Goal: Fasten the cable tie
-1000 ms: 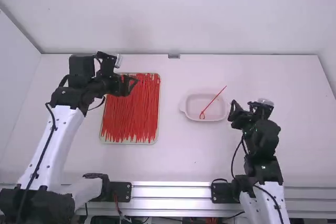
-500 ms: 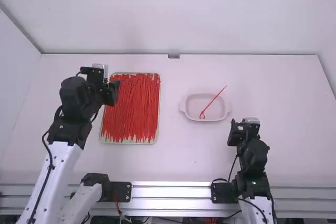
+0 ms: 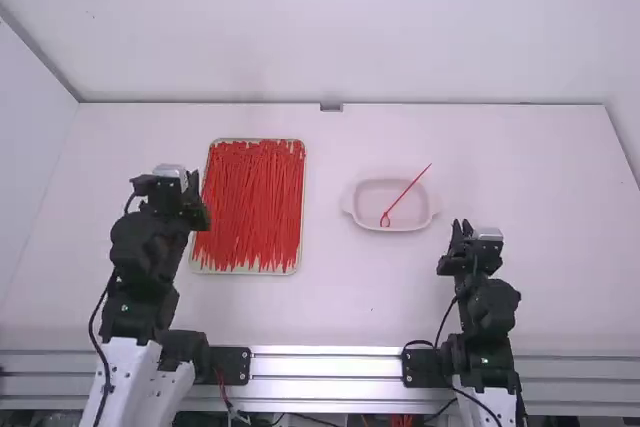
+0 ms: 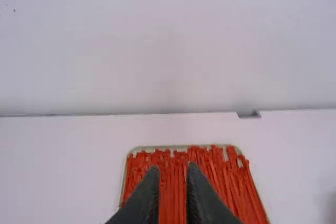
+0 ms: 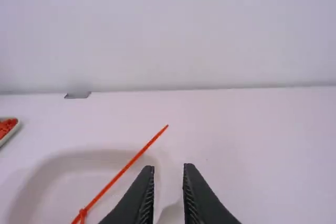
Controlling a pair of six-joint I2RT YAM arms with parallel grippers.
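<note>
White table (image 3: 520, 157): bears everything listed below.

Left gripper (image 3: 193, 209) (image 4: 170, 200): hangs high over the near left part of the table; jaws drawn close together with only a thin slit between them; grips nothing; points toward the far wall.

Tray (image 3: 303, 209) (image 4: 126, 178): rectangular, pale-rimmed; lies just ahead of the left jaws and runs on well beyond their tips.

Loose red cable ties (image 3: 250, 202) (image 4: 220, 182): packed lengthwise, side by side; fill the tray from end to end; show through the slit between the left jaws; touch neither finger.

Right gripper (image 3: 460, 237) (image 5: 167, 198): hangs well above the near right part of the table; jaws likewise drawn close with a narrow slit; grips nothing.

White dish (image 3: 352, 209): shallow, with a small handle at each end; stands just ahead of the right jaws, offset toward the left arm's side; apart from the tray.

Fastened red cable tie (image 3: 405, 192) (image 5: 126, 167): lies in the dish; small closed loop on the dish floor, nearest the right jaws; straight tail slants away from those jaws and pokes out over the far rim; clear of both fingers.

Grey bracket (image 3: 331, 106) (image 4: 248, 114) (image 5: 77, 95): sits at the table's far edge against the wall; well beyond both sets of jaws.
</note>
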